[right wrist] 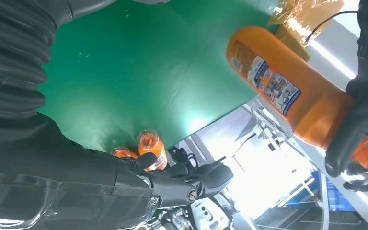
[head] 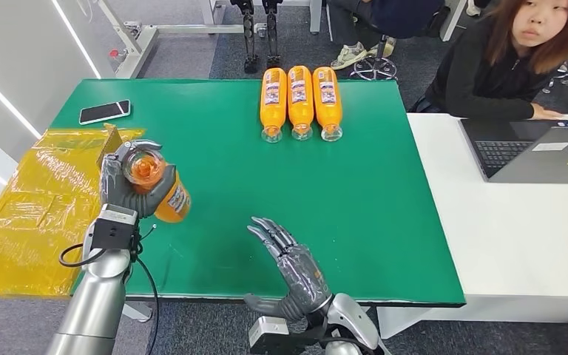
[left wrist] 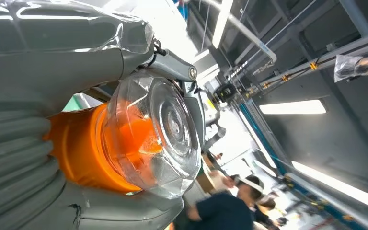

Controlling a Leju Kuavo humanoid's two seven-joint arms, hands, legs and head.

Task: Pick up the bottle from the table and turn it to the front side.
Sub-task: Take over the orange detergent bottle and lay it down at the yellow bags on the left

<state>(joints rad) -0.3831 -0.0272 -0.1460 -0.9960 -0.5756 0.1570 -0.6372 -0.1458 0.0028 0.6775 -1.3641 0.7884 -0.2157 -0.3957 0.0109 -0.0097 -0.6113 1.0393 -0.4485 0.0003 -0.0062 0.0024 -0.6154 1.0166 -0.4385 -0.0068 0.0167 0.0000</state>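
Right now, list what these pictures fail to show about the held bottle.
- Orange plastic drink bottle: underside hidden in head view, behind its clear cap end.
- Its label: print too small in right wrist view.
- Left robot hand: fingers partly hidden behind the bottle in left wrist view.

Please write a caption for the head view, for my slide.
Left hand lifts an orange bottle above the green table.

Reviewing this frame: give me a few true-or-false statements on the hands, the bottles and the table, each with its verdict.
1. The left hand grips an orange plastic bottle lifted off the green table. True.
2. The right hand holds a bottle. False: it is open, holding nothing.
3. Three orange bottles lie side by side at the table's far edge. True.
4. A black smartphone lies on the white desk. False: it lies on the green table.
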